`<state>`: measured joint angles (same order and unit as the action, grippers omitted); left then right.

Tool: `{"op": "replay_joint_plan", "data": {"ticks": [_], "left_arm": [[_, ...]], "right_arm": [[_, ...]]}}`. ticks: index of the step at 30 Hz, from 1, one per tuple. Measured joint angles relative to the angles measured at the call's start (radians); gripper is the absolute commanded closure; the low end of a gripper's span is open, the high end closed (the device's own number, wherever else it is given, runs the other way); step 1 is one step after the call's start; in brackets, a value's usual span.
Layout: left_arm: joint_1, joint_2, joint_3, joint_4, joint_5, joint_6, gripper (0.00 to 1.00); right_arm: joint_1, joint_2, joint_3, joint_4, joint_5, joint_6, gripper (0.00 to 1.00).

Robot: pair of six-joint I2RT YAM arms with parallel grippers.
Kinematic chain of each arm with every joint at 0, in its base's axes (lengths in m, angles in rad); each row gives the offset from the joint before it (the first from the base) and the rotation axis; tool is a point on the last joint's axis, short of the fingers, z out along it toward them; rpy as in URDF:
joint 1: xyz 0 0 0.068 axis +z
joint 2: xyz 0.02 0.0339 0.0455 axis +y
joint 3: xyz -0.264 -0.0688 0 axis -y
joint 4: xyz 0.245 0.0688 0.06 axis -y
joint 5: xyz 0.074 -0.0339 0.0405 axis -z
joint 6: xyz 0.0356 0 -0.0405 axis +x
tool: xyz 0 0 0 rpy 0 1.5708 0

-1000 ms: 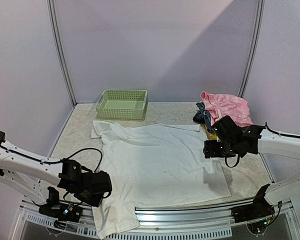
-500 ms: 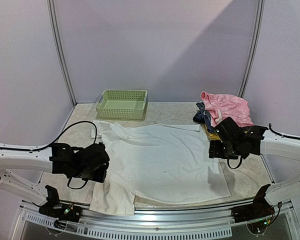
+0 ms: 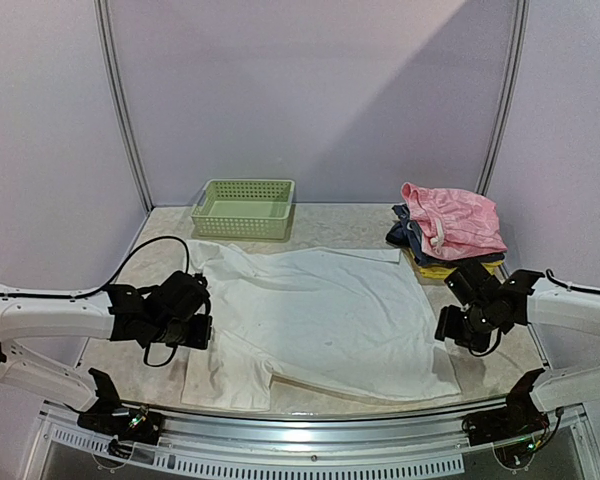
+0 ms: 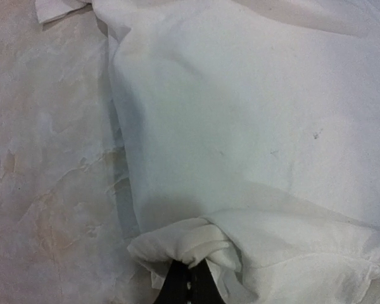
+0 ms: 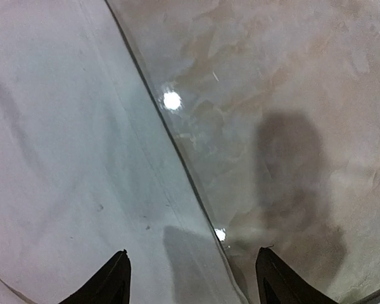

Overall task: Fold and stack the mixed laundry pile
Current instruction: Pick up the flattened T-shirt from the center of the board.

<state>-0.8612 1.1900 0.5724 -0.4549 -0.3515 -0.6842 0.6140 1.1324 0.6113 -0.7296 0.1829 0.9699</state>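
Observation:
A large white garment [image 3: 330, 320] lies spread flat across the table's middle. My left gripper [image 3: 198, 332] is shut on its bunched left edge, low over the table; the wrist view shows the white cloth [image 4: 240, 126] gathered in a wad at the left gripper [image 4: 191, 269]. My right gripper [image 3: 448, 328] is open and empty, just above the garment's right hem [image 5: 177, 152]; its jaws stand wide apart over the hem line, the gripper [image 5: 190, 269] holding nothing. A thin pink garment [image 3: 452, 218] with a drawstring lies on top of the back-right stack.
A pale green lattice basket [image 3: 244, 208] stands at the back left. Folded dark blue [image 3: 404, 232] and yellow clothes [image 3: 432, 268] lie under the pink piece. Bare marble table [image 5: 291, 95] shows right of the hem. A metal rail [image 3: 310, 422] runs along the front edge.
My left gripper has pulled the white garment's lower-left part up off the front rail and inward onto the table. My right gripper has moved right and nearer, off the garment's edge.

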Motion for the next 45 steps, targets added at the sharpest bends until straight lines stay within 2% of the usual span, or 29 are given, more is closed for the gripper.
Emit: {"op": "replay_joint_plan", "data": {"ticks": [11, 19, 27, 35, 37, 41, 45], "left_arm": [[0.03, 0.0, -0.048, 0.097, 0.081, 0.029, 1.0], [0.031, 0.002, -0.048, 0.106, 0.083, 0.03, 1.0], [0.031, 0.002, -0.048, 0.106, 0.08, 0.03, 1.0], [0.033, 0.011, -0.048, 0.106, 0.076, 0.03, 1.0], [0.033, 0.011, -0.048, 0.105, 0.074, 0.03, 1.0], [0.033, 0.011, -0.048, 0.103, 0.069, 0.03, 1.0], [0.034, 0.006, -0.049, 0.097, 0.063, 0.03, 1.0]], "right_arm": [[0.003, -0.033, -0.124, -0.066, -0.206, 0.053, 0.52], [0.045, -0.045, -0.129, -0.102, -0.271, 0.05, 0.53], [0.06, -0.057, -0.098, -0.247, -0.276, 0.046, 0.52], [0.06, -0.027, -0.111, -0.185, -0.29, 0.038, 0.51], [0.06, -0.008, -0.111, -0.167, -0.294, 0.035, 0.56], [0.06, 0.027, -0.101, -0.161, -0.298, 0.023, 0.81], [0.06, 0.073, -0.074, -0.169, -0.293, 0.005, 1.0]]}}
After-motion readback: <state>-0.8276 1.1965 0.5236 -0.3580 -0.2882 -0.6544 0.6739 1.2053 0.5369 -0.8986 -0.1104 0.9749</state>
